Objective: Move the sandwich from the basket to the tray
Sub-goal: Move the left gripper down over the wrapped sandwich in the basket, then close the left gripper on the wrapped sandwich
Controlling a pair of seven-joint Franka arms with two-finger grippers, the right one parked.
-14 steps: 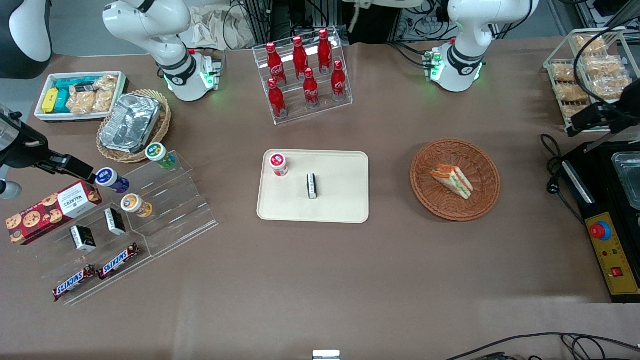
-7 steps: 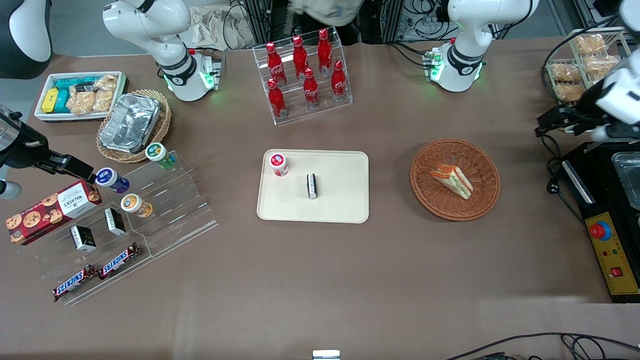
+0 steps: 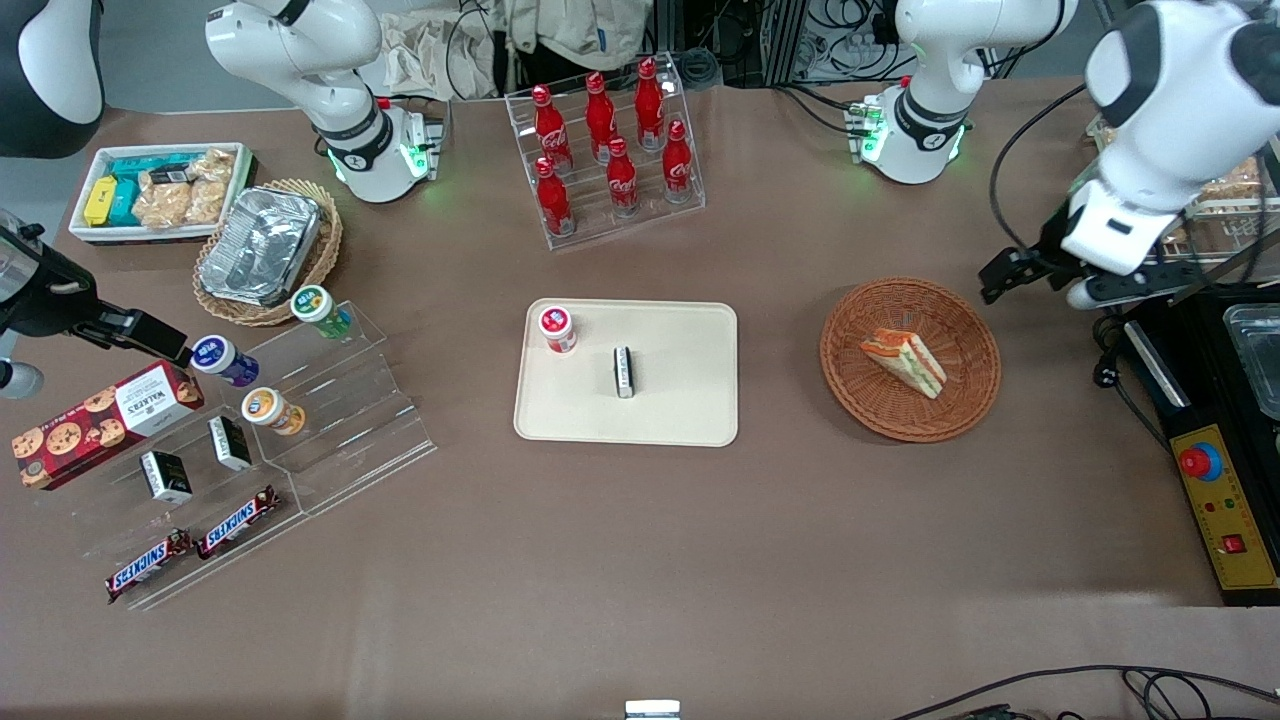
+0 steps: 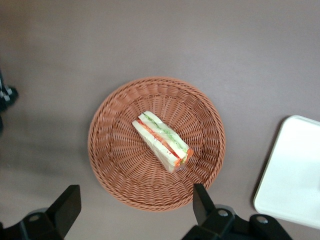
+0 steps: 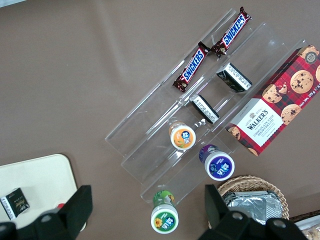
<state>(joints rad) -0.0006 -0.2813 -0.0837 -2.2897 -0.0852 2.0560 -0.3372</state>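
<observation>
The sandwich is a white triangular wedge with orange, red and green layers. It lies in the round reddish-brown wicker basket. The cream tray lies beside the basket, toward the parked arm's end. My left gripper hangs above the table just off the basket's rim, toward the working arm's end, a little farther from the front camera than the sandwich. The left wrist view looks down on the sandwich, the basket and a tray corner. The gripper is open and empty, its fingers wide apart.
A red-lidded jar and a small black box stand on the tray. A rack of red bottles stands farther back. A black control box and a snack rack sit at the working arm's end.
The left arm has swung in from the working arm's end of the table toward the basket. The sandwich, basket and tray have not moved.
</observation>
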